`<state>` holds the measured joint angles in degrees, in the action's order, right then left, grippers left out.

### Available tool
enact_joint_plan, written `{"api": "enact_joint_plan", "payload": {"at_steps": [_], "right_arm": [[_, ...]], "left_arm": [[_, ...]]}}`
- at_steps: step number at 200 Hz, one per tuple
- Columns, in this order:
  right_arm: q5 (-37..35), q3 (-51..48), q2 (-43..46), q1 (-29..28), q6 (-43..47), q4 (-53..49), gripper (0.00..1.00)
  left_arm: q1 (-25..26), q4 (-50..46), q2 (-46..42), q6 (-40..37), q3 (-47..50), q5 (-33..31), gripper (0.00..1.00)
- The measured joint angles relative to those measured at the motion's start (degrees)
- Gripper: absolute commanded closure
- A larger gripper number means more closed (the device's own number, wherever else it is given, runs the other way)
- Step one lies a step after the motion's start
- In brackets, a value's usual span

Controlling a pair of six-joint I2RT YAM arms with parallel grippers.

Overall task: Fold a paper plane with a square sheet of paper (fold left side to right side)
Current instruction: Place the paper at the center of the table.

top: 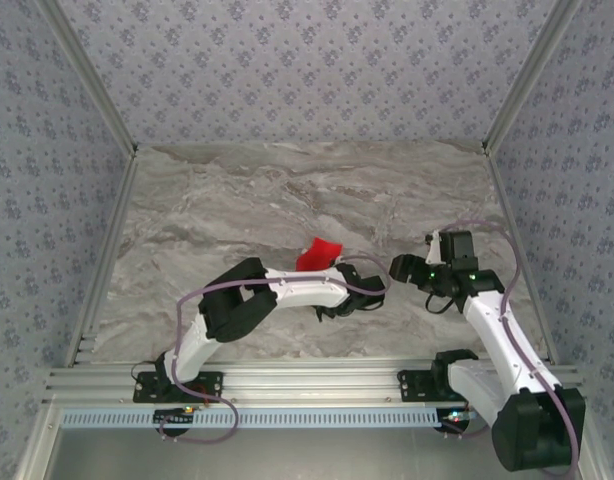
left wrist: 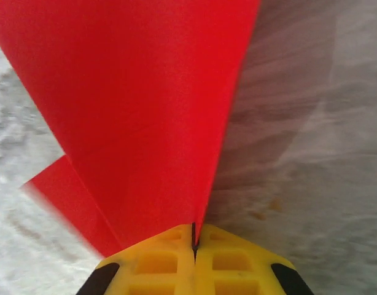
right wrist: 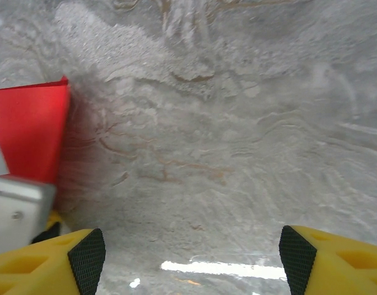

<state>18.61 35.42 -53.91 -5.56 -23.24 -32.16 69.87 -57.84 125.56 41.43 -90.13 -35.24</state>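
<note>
The bright red sheet of paper (top: 318, 253) is lifted off the marble table, partly folded, and looks small from above. In the left wrist view the red paper (left wrist: 139, 110) fans upward from my left gripper (left wrist: 194, 239), whose yellow jaws are shut on its lower corner. From above, the left gripper (top: 359, 290) sits just right of the paper. My right gripper (top: 399, 268) hovers close to the right of it, open, with nothing between its fingers (right wrist: 84, 252). In the right wrist view the red paper (right wrist: 29, 132) shows at the left edge.
The marble tabletop (top: 287, 200) stretches free behind and to the left of the arms. Patterned walls close in the back and both sides. An aluminium rail (top: 307, 380) runs along the near edge by the arm bases.
</note>
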Motion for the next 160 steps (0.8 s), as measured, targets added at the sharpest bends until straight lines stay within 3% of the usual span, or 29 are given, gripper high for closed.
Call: {"api": "enact_joint_plan", "payload": {"at_steps": [65, 118, 160], "right_arm": [[10.45, -3.28, -6.6, 0.07, 0.39, 7.56, 0.21], [13.18, -4.44, -10.36, -1.46, 0.44, 11.87, 0.21], [13.79, -4.48, -13.27, -4.79, 0.46, 14.47, 0.21]], "left_arm": [[-2.25, 12.68, -7.34, -2.01, 6.88, 10.56, 1.0], [-4.72, 20.63, -12.41, -1.95, 11.93, 18.05, 1.0], [-6.19, 23.1, -15.67, -1.77, 14.14, 19.63, 1.0]]}}
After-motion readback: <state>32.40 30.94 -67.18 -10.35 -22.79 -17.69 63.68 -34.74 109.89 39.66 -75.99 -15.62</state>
